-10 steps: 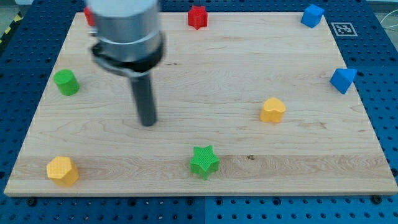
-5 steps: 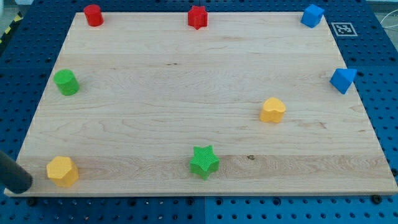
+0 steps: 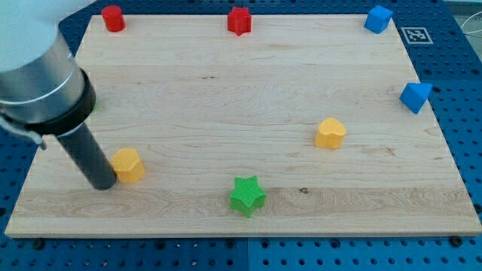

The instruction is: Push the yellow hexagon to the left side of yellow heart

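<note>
The yellow hexagon (image 3: 129, 165) lies on the wooden board (image 3: 248, 90) at the view's lower left. My tip (image 3: 102, 183) rests on the board right against the hexagon's left side. The yellow heart (image 3: 330, 132) lies far to the view's right of the hexagon, right of the board's centre. The arm's grey body covers the board's left edge above the tip.
A green star (image 3: 247, 195) lies near the bottom edge between hexagon and heart. A red cylinder (image 3: 113, 17) and a red star (image 3: 239, 20) lie at the top edge. Two blue blocks, one at the top right corner (image 3: 378, 18) and one at the right edge (image 3: 415, 96), also show.
The hexagon has moved up and to the right from the bottom left corner. My tip followed from the board's left corner and now touches it. The arm hides the green cylinder.
</note>
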Robot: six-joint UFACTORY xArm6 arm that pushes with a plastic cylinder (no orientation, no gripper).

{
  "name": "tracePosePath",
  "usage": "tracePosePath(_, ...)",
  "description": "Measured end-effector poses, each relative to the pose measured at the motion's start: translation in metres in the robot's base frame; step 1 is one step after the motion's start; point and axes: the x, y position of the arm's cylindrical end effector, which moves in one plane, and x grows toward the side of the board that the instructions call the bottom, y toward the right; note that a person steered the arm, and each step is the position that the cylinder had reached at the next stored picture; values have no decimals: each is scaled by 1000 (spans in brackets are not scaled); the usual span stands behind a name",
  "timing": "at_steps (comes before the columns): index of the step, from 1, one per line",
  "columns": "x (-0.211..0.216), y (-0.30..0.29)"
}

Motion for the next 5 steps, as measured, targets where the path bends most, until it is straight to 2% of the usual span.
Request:
tracePosePath(2, -17, 56)
tracePosePath(4, -69, 89)
tracePosePath(5, -78, 129)
